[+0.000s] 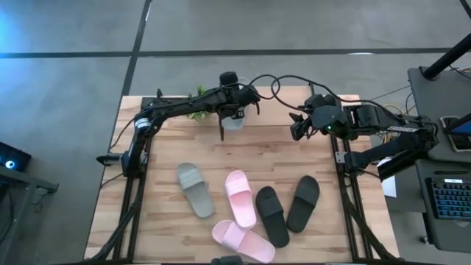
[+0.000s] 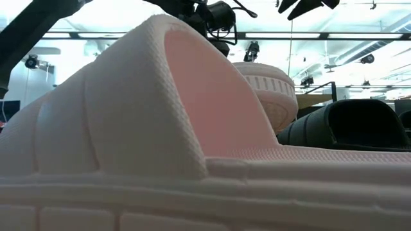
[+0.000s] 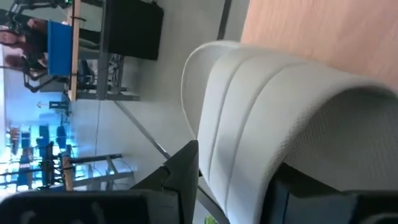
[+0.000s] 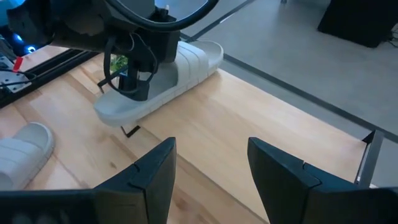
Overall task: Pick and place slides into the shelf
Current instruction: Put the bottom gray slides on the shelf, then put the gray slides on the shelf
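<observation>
My left gripper (image 1: 232, 112) is at the table's far edge, shut on a grey-green slide (image 4: 168, 74) over the left end of the shelf (image 4: 267, 112). The shelf has a light top board on thin black legs (image 4: 130, 130). My right gripper (image 4: 208, 162) is open and hovers above the shelf's right part, touching nothing. The other grey-green slide (image 1: 195, 189), two pink slides (image 1: 240, 197) (image 1: 243, 239) and two black slides (image 1: 271, 215) (image 1: 303, 202) lie sole-down on the near half of the table. My left gripper holds the grey-green slide by its wide strap (image 3: 249, 124), reaching in at a slant toward the far side. One finger (image 3: 292, 193) is under the strap and the other (image 3: 186, 174) outside it. The slide is level over the shelf's left end; I cannot tell whether its sole rests on the board.
A small green plant (image 1: 197, 96) stands at the far edge beside my left arm. Cables loop between the two arms above the shelf. In the low view a pink slide (image 2: 128, 128) fills the foreground and hides most of the table. Bare board lies right of the held slide.
</observation>
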